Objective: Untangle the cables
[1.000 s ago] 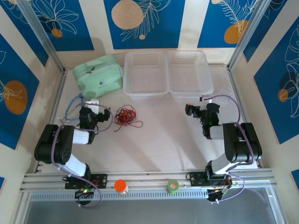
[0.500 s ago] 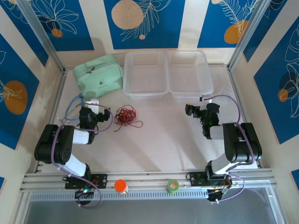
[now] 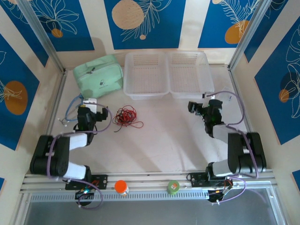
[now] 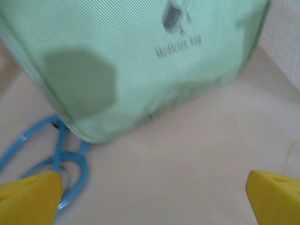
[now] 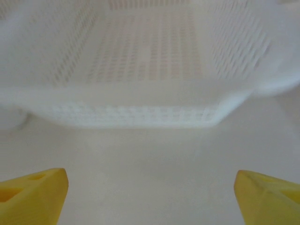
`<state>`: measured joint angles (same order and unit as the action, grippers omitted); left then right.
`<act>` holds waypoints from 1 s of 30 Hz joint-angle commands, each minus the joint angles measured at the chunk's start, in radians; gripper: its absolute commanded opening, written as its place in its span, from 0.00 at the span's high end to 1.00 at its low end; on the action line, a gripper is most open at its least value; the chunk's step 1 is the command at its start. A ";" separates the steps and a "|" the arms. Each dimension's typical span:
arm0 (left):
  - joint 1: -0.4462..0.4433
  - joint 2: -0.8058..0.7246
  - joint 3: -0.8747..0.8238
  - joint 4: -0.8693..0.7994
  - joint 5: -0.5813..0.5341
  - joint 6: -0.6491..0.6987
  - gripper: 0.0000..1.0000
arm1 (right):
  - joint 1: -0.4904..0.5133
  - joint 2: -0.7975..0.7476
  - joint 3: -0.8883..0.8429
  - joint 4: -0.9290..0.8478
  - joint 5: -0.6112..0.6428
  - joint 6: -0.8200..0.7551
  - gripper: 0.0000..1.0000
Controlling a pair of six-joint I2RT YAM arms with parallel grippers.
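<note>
Looking down from above, the red and black cables (image 3: 125, 117) lie bunched on the surface (image 3: 164, 140), just beside the left tool (image 3: 93, 108); the right tool (image 3: 194, 107) sits well apart. Left wrist view: fingers (image 4: 28, 197) spread, empty, facing a green pouch (image 4: 140, 61). Right wrist view: spread too, facing a white basket (image 5: 140, 89). Nothing seems grasped yet; next, one tool must reach the tangle.

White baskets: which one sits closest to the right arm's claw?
The right-hand basket, the one not beside the green pouch; the right gripper hovers just before its near wall.
</note>
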<state>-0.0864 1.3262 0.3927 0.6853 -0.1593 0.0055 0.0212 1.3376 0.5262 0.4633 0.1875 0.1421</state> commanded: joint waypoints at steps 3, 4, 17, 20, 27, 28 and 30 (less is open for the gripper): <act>-0.017 -0.273 0.241 -0.612 -0.156 -0.220 0.01 | 0.065 -0.192 0.249 -0.597 0.090 0.107 0.14; -0.019 -0.303 0.274 -0.695 -0.148 -0.248 0.02 | 0.077 -0.207 0.280 -0.674 0.089 0.126 0.14; -0.149 -0.218 0.438 -1.131 0.265 -0.501 0.13 | 0.437 -0.308 0.421 -1.083 -0.050 0.438 0.08; -0.186 -0.101 0.423 -1.034 0.297 -0.526 0.18 | 0.510 -0.285 0.415 -1.061 -0.045 0.489 0.08; -0.237 0.114 0.391 -0.804 0.277 -0.567 0.24 | 0.623 -0.220 0.396 -1.006 -0.017 0.568 0.08; -0.240 0.144 0.383 -0.773 0.279 -0.575 0.27 | 0.637 -0.208 0.392 -0.994 -0.016 0.578 0.09; -0.246 0.202 0.372 -0.709 0.288 -0.583 0.31 | 0.655 -0.184 0.387 -0.980 -0.010 0.597 0.10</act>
<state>-0.3206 1.4757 0.7883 -0.1524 0.1036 -0.5488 0.6540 1.1343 0.9268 -0.5465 0.1764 0.6819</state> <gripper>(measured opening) 0.704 0.902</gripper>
